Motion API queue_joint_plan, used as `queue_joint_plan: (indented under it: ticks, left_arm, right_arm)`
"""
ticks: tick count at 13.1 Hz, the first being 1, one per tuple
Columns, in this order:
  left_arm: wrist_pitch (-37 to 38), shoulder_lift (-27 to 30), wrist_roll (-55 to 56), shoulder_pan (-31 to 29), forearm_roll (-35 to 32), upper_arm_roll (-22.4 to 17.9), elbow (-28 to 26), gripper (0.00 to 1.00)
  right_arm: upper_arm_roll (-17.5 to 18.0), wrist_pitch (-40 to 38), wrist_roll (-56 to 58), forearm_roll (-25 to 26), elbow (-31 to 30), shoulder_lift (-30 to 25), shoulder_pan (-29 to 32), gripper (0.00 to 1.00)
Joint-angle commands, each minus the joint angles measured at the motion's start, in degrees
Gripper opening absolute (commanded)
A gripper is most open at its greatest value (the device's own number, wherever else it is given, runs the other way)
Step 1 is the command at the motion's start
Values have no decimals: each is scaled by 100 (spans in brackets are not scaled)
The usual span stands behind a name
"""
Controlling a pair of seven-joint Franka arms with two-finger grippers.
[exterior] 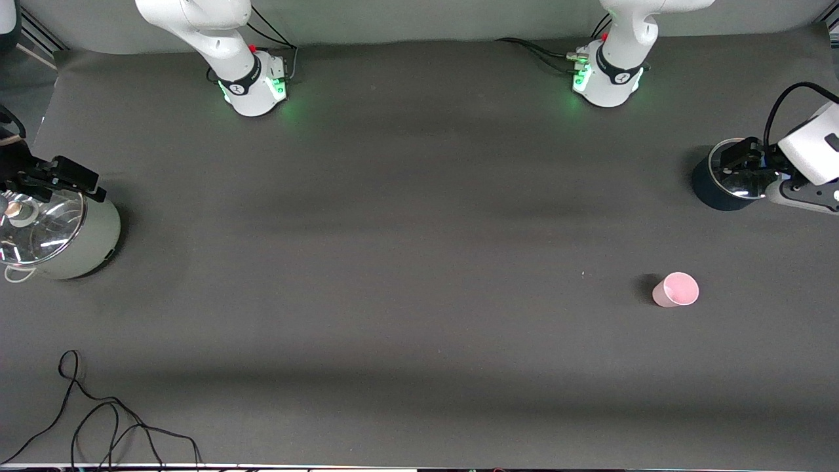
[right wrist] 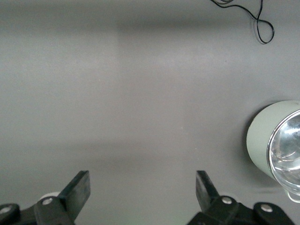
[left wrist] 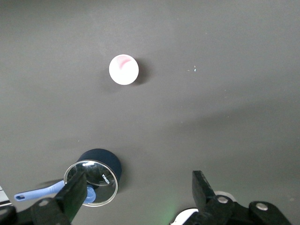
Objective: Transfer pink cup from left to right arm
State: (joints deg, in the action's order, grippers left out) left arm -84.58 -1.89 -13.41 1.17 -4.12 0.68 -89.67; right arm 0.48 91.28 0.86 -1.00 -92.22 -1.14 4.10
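Nearest you, a thin black cable (exterior: 98, 419) loops over the dark grey table cover (exterior: 406, 262) at the right arm's end, close to the table's near edge. The wide band of cover from there toward the left arm's end lies bare.

Farther in, the pink cup (exterior: 676, 290) stands upright on the cover toward the left arm's end, its mouth facing up, with bare cover all round it and nothing touching it. You can see it from above in the left wrist view too (left wrist: 123, 70), well apart from the dark blue pot (left wrist: 99, 169).

Farther again, each end of the table holds a pot. At the right arm's end the grey-green pot (exterior: 72, 242) with its glass lid (exterior: 39, 226) sits by the table's edge, and the right gripper (exterior: 56, 177) hangs over it, fingers (right wrist: 77, 190) spread wide with nothing between them. At the left arm's end the dark blue pot (exterior: 724, 180) sits near the edge, and the left gripper (exterior: 741, 157) hangs over it, fingers (left wrist: 75, 194) likewise apart and holding nothing. The pot's blue handle (left wrist: 40, 192) shows in the left wrist view.

Farthest from you, the two arm bases (exterior: 252, 85) (exterior: 606, 82) stand on the cover, with green lights showing. The whole middle stretch between the pots and the bases is open cover, lightly creased into soft bands.
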Motion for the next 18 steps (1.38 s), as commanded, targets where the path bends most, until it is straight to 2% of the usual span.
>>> queue_joint_plan:
  ticks: [1,4,8,15,18]
  left_arm:
    - [82,13,6,-55,-63,-24,-33,100]
    - [257,-31,-169,-187,25,-16,-33,100]
    - [118,-162,-223,-379,87,-16,-15,100]
    - [-1050,-812,-3646,-1276,553,-24,-33,98]
    - [-1402,-1120,-4650,-1505,727,-24,-59,99]
  right_arm:
    - [48,-14,98,-40,81,0,47,100]
    - [48,-31,124,30,81,-44,-22,100]
    - [22,-67,555,30,81,-71,-32,100]
    - [31,-67,503,21,107,-71,-23,100]
    - [13,-67,468,13,178,-53,-23,100]
